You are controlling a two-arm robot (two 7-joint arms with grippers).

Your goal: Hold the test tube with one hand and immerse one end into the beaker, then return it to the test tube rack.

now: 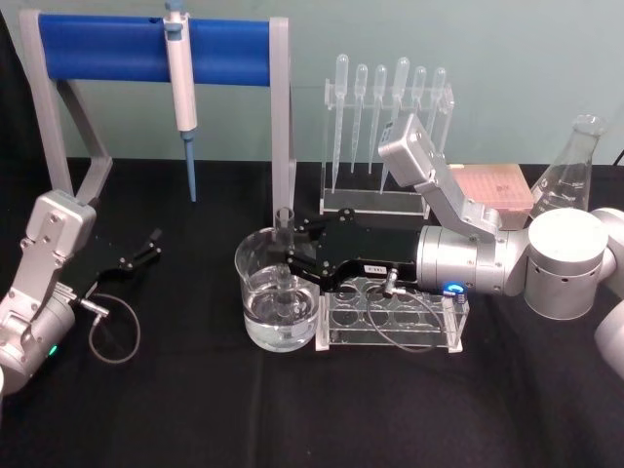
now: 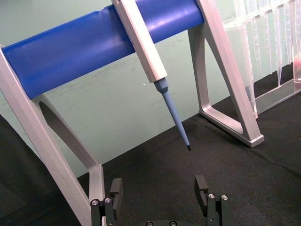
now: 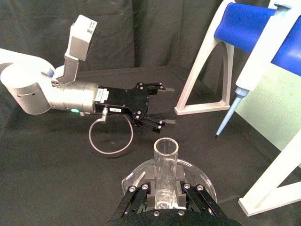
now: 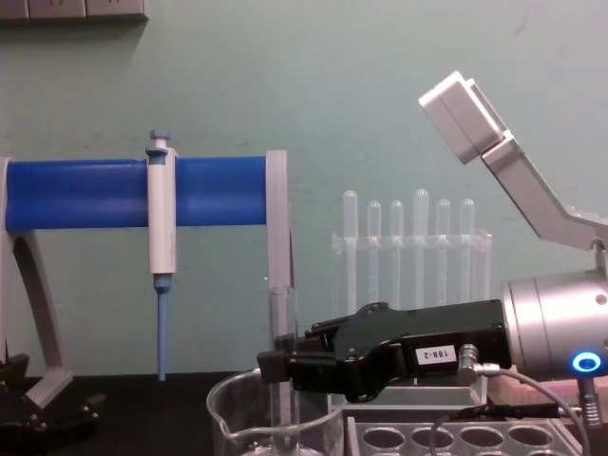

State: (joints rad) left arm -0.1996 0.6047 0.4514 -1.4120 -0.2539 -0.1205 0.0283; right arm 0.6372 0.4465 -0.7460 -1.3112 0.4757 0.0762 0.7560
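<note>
The test tube (image 1: 284,222) stands upright with my right gripper (image 1: 290,261) shut on its middle. Its lower end reaches down inside the beaker (image 1: 255,327), into the clear liquid there. In the right wrist view the test tube (image 3: 165,155) rises between the fingers (image 3: 186,194), with the beaker's rim (image 3: 136,172) curving behind it. From the chest, the right gripper (image 4: 278,365) clamps the test tube (image 4: 282,313) just above the beaker (image 4: 237,408). My left gripper (image 1: 146,249) is held open above the black table far to the left, also seen as the left gripper (image 2: 159,188) and left gripper (image 3: 165,104).
A clear tube rack (image 1: 395,317) stands right beside the beaker, under my right wrist. Behind are a blue-barred stand (image 1: 146,47) holding a pipettor (image 1: 181,78), a pipette rack (image 1: 390,117), a pink box (image 1: 492,183) and a flask (image 1: 570,166). A cable loop (image 1: 112,336) lies at the left.
</note>
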